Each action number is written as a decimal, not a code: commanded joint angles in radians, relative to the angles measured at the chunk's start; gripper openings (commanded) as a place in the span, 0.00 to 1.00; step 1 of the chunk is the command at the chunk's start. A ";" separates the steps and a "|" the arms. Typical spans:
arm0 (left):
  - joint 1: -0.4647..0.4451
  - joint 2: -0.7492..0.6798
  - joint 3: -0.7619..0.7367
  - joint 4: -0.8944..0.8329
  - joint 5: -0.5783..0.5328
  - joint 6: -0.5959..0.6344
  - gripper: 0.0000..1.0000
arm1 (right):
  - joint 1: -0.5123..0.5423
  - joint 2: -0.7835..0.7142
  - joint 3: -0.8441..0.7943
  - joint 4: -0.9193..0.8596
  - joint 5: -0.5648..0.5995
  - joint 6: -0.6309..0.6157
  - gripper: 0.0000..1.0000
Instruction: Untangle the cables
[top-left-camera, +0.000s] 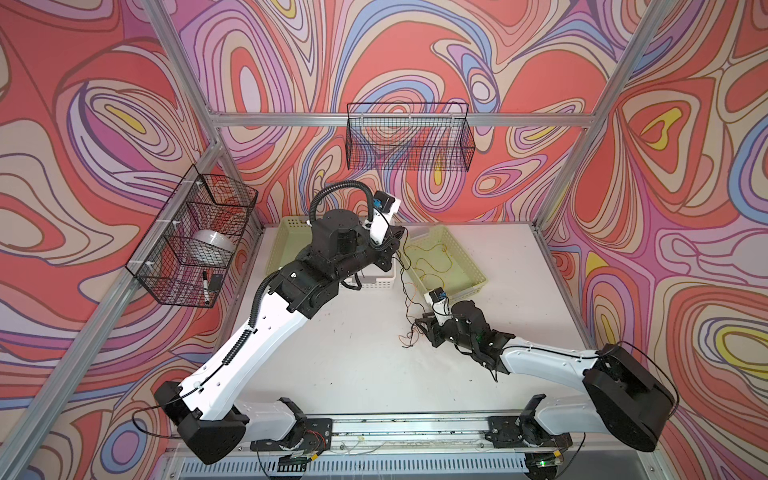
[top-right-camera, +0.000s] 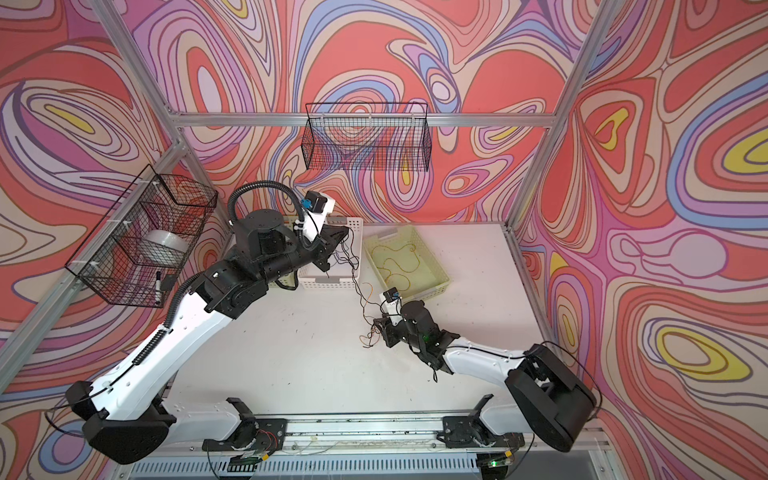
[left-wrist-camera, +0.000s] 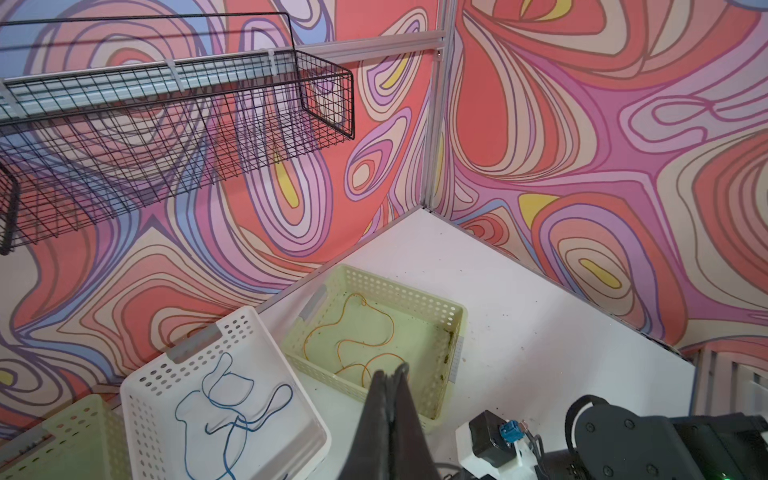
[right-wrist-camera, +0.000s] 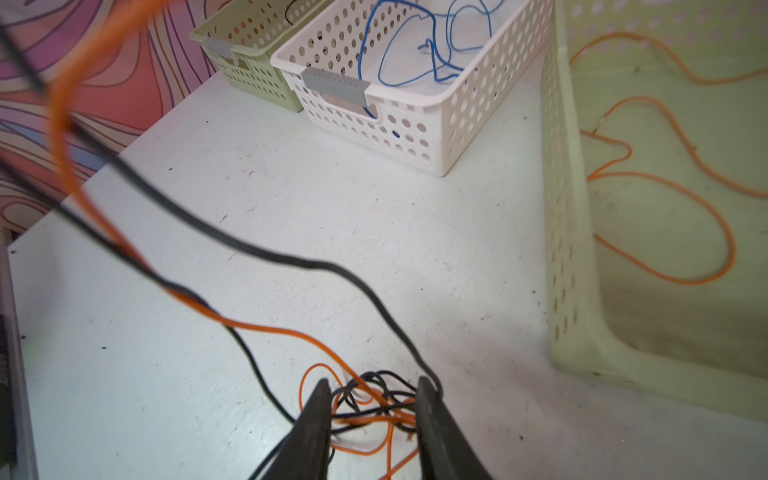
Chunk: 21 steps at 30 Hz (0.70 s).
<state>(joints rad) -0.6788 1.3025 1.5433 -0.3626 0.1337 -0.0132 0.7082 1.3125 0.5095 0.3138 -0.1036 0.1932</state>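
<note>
On the white table (right-wrist-camera: 270, 187), between the parted jaws of the right gripper (right-wrist-camera: 374, 395): a small knot of thread-thin orange and black cables (right-wrist-camera: 365, 415), looped and crossed. From the knot, curving up to the left gripper (left-wrist-camera: 390, 374), pinched shut on them near the white basket (right-wrist-camera: 415, 124): a few strands. In that basket, loose blue wires (right-wrist-camera: 433, 58); in the pale green basket (right-wrist-camera: 565, 216), an orange wire (right-wrist-camera: 685, 282).

Walls (top-left-camera: 415, 50) printed with swirling coral, lilac, blue and yellow bands close in three sides, braced by silver aluminium rails (top-left-camera: 291, 119), with one black wire basket (top-left-camera: 409, 137) on the back wall, another (top-left-camera: 195, 237) on the left, above a scuffed white tabletop (top-left-camera: 353, 365)
</note>
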 joint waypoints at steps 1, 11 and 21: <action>0.007 -0.026 -0.033 0.060 0.093 -0.044 0.00 | 0.004 -0.061 -0.001 -0.016 0.028 -0.031 0.43; 0.006 -0.028 -0.041 0.071 0.153 -0.075 0.00 | 0.003 -0.021 0.133 -0.083 0.068 0.026 0.51; 0.002 -0.013 0.000 0.080 0.167 -0.075 0.00 | 0.004 0.164 0.219 -0.058 -0.089 0.102 0.54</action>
<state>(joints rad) -0.6792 1.2961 1.5078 -0.3096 0.2844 -0.0860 0.7082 1.4467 0.7082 0.2459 -0.0978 0.2752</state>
